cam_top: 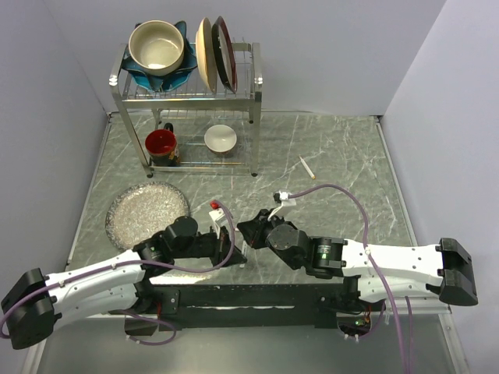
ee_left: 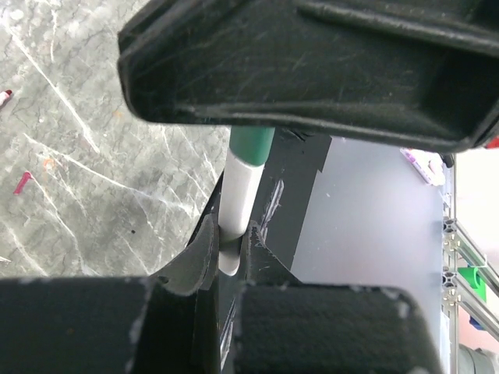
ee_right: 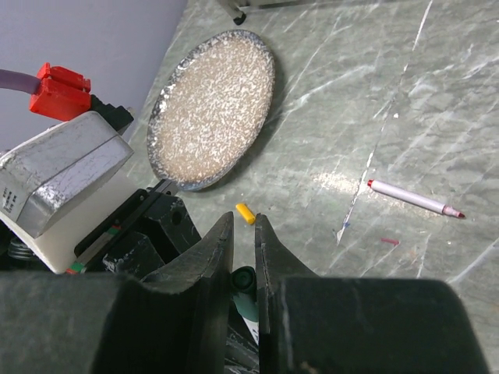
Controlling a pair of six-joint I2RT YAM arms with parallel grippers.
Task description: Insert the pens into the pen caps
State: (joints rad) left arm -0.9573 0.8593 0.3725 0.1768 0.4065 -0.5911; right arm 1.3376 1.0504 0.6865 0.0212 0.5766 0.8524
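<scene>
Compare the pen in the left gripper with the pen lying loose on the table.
The gripped pen is clamped in the left gripper, held up in the air; the loose pen lies flat on the marble table. The gripped pen has a green cap on its end, pinched by the right gripper; the loose pen is uncapped, its red tip bare. Both have slim white barrels.

Soft, even overhead light keeps the top view bright, with faint short shadows on the grey marbled worktop (cam_top: pixel 351 179). In the left wrist view the black fingers (ee_left: pixel 195 261) loom dark and blurred. The slim white-barrelled pen (ee_left: pixel 238 195) and small green plastic cap (ee_left: pixel 251 144) look sharper. The right wrist view shows pale glare on the worktop beside a speckled round plate (ee_right: pixel 214 109).
</scene>
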